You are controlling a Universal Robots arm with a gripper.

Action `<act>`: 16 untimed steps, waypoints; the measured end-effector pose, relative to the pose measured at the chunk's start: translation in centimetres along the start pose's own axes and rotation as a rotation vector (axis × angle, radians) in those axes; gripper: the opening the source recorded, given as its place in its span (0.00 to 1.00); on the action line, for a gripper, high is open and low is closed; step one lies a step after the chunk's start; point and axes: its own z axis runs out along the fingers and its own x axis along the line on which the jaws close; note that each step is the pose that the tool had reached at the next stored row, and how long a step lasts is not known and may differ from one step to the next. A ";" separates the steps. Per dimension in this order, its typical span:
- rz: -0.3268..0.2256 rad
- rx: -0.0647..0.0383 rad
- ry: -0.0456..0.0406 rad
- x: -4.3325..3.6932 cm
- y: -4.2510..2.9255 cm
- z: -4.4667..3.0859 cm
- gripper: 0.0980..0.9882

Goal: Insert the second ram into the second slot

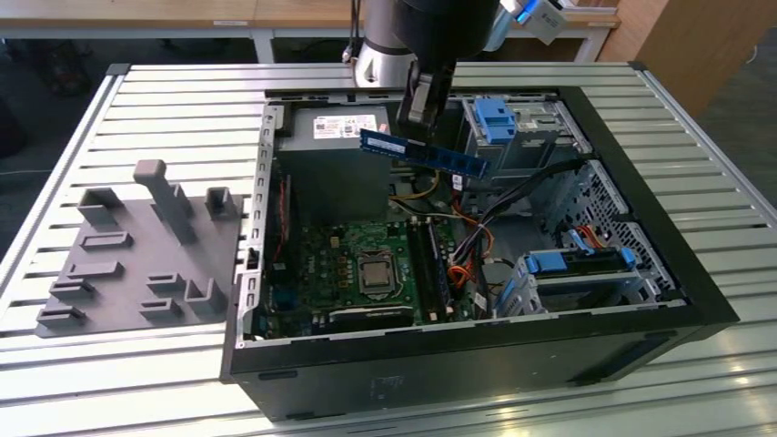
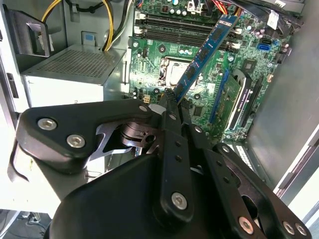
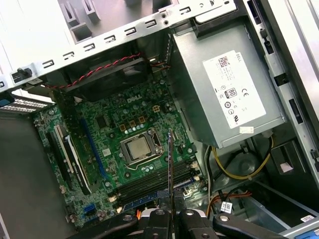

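above the open computer case [image 1: 656,273], the second ram [image 1: 425,153] is hanging in the air, well apart from the motherboard [image 1: 364,264] below it. in the exterior view the stick is lying roughly level on its long edge. as that view shows it, it is sitting between the power supply [image 1: 334,127] and a blue drive-bay clip [image 1: 492,118].

the gripper [image 1: 419,114] is holding the stick near its middle. in the second wrist view the jaws are standing narrow, pinched on the board, and one side of the stick is reaching out from them toward the motherboard. in the first wrist view i am seeing the stick edge-on, as a thin line beside the cpu socket [image 3: 139,149], with the ram slots [image 3: 159,186] lying beneath it.

i am judging the task as part done. the stick is picked up and is being held over the case, but it is touching no slot, and the insertion is not yet made. in both wrist views its line is crossing the slots at an angle, so i am reading the alignment as not yet settled. i am not able to tell whether a neighbouring slot is already holding a stick.

outside the case, toward the exterior view's left, a grey fixture tray [image 1: 134,255] is sitting on the slatted table [image 1: 158,91].
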 end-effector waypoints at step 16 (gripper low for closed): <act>0.043 0.001 -0.0016 0.00 0.00 0.00 0.04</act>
